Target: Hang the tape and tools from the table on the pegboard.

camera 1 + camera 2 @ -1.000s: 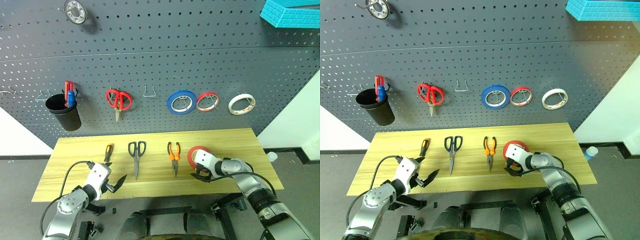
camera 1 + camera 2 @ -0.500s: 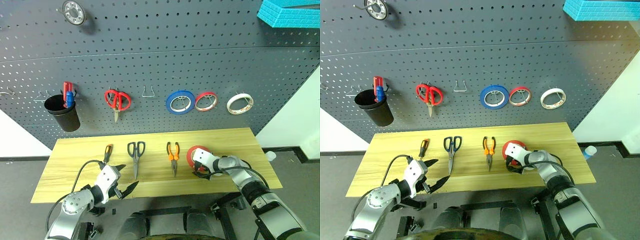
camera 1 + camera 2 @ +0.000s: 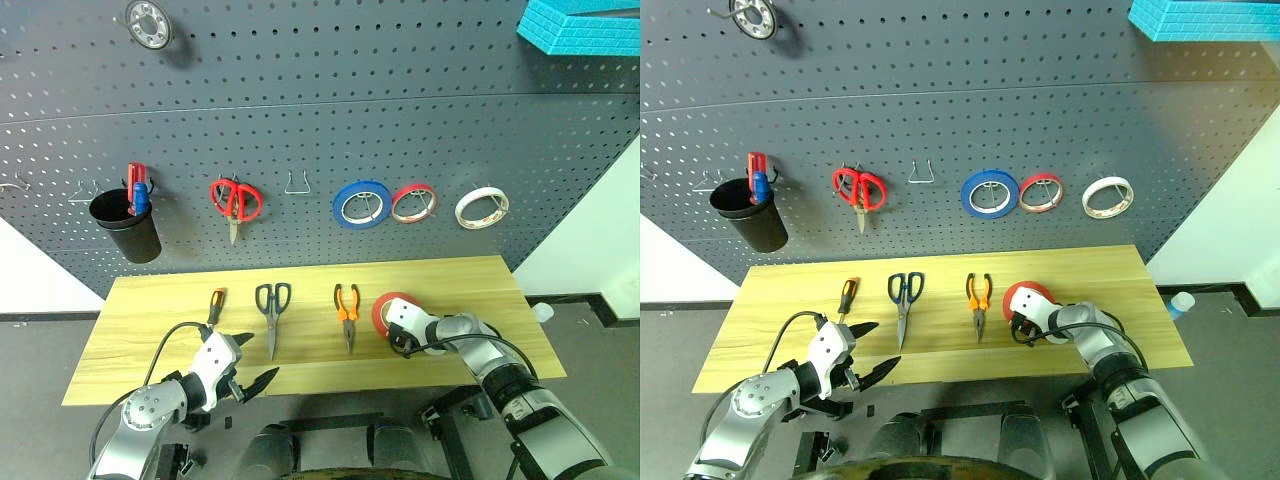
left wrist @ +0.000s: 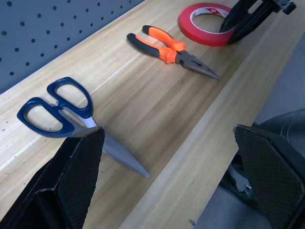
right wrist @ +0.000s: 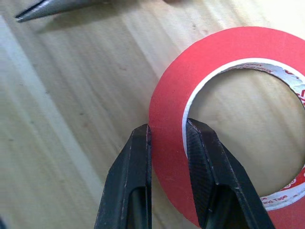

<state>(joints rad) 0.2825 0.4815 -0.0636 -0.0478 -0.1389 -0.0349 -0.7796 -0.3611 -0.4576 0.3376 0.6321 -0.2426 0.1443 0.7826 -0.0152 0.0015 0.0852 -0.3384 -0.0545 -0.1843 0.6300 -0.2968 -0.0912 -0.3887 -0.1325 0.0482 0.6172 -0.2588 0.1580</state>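
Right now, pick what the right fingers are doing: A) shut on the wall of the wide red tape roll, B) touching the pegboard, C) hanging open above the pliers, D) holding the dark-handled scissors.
A: the right gripper has one finger outside and one inside the wide red tape roll.

Matt red tape [image 5: 167,143] with a pale paper core lies on a light wooden table [image 4: 157,114] with visible grain, beside pliers [image 4: 171,50] with orange plastic-looking grips and dull metal tips, below a matt grey perforated pegboard [image 3: 400,90].
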